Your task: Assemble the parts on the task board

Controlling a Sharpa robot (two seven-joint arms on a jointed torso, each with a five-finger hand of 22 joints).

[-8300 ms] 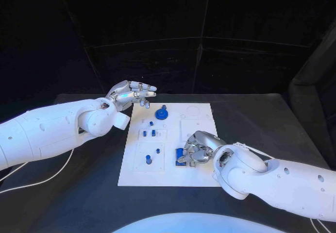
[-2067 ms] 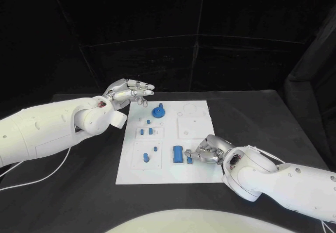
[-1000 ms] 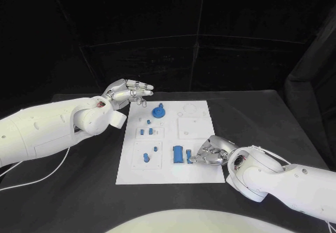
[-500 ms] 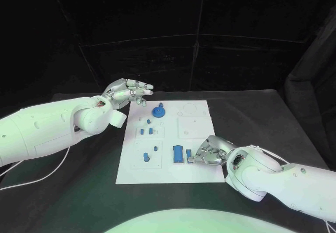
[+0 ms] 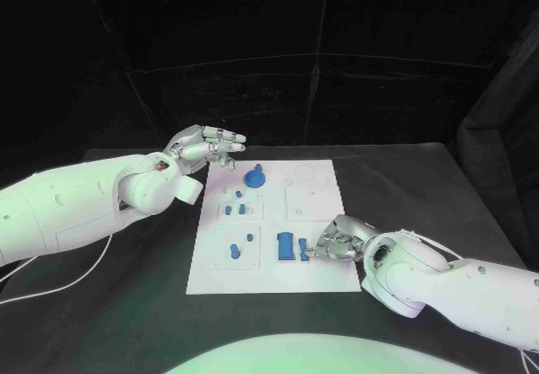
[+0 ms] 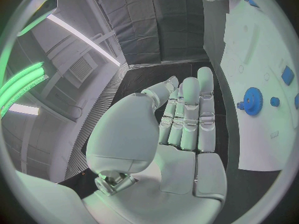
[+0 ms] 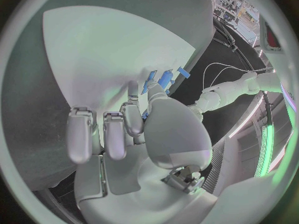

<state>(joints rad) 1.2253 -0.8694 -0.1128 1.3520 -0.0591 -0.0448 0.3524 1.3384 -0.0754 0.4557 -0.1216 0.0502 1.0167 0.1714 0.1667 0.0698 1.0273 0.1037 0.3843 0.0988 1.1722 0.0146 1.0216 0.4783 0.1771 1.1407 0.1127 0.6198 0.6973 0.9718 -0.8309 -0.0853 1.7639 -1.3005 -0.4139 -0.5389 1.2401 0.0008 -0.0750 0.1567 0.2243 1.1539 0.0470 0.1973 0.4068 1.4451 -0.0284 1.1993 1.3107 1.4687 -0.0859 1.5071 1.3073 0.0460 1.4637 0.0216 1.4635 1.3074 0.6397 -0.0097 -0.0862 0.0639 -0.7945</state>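
Head view: right hand [image 5: 340,239] fingertips on a blue part [image 5: 304,248].

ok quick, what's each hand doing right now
Left hand: holds nothing, fingers loosely spread, above the task board's far left corner.
Right hand: fingertips at a small blue part; grip cannot be told.

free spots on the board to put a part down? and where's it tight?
Bare: the task board's far right part, beyond the right hand, and the strip along its near edge. Also black table right of the board. Crowded: the left column, from the blue gear down past the small pegs, and the blue blocks at the right hand's fingertips.
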